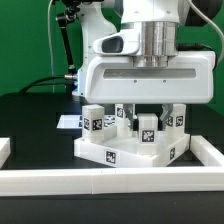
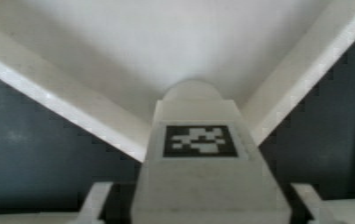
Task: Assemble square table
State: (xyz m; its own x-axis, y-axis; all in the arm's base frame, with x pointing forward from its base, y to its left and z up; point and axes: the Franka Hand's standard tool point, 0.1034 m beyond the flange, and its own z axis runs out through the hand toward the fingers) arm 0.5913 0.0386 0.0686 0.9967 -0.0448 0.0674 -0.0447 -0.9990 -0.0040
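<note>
The white square tabletop lies flat with tags on its front edge. My gripper hangs straight down over its front corner, shut on a white block leg that stands upright on or just above the slab. In the wrist view the same leg with its tag fills the space between the fingers, over a corner of the slab. Two more legs stand on the slab at the exterior view's left. Another leg stands at its right.
A long white border rail runs across the front, with short arms at both sides. The marker board lies behind the tabletop at the exterior view's left. The table is black, with a green backdrop behind.
</note>
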